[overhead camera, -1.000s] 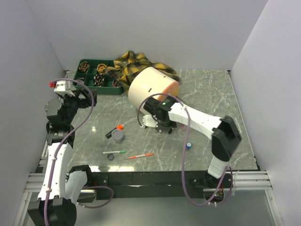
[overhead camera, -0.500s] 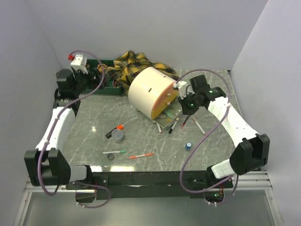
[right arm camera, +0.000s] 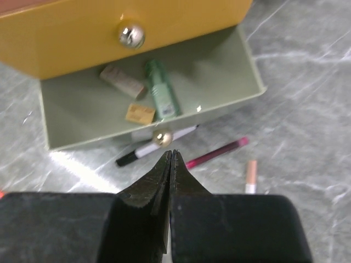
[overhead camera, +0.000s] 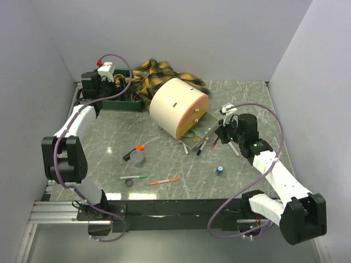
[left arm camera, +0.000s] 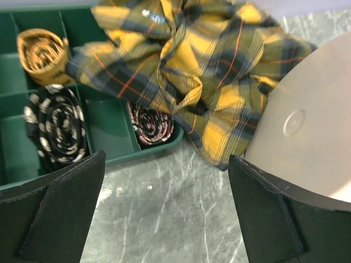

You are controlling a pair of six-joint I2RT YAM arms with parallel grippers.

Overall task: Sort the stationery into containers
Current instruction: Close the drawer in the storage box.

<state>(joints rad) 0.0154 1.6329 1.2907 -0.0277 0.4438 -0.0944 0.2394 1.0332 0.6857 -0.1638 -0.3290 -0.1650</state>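
Observation:
The cream drum [overhead camera: 174, 107] lies on its side, orange face to the right, with a pale green drawer [overhead camera: 198, 130] pulled open. In the right wrist view the drawer [right arm camera: 219, 76] holds a tan eraser [right arm camera: 123, 80], a green item [right arm camera: 162, 92] and a small yellow eraser [right arm camera: 140, 113]. My right gripper [right arm camera: 171, 154] is shut and empty, just before the drawer's brass knob [right arm camera: 162, 137]; it also shows in the top view [overhead camera: 220, 133]. My left gripper [left arm camera: 164, 219] is open and empty over the marble beside the dark green tray [left arm camera: 104, 134], at the back left [overhead camera: 114, 83].
The plaid cloth [left arm camera: 192, 66] drapes over the tray's right end. A black-and-white marker [right arm camera: 156, 147], a red pen [right arm camera: 216, 152] and an orange-capped pen [right arm camera: 251, 175] lie by the drawer. A highlighter [overhead camera: 133, 152], tape roll [overhead camera: 138, 159], green pen [overhead camera: 134, 177], red pen [overhead camera: 163, 181] and blue item [overhead camera: 219, 170] lie mid-table.
The right arm has drawn back from the drum to the right and its gripper now sits before the open drawer. The left gripper has swung back and right to the green tray.

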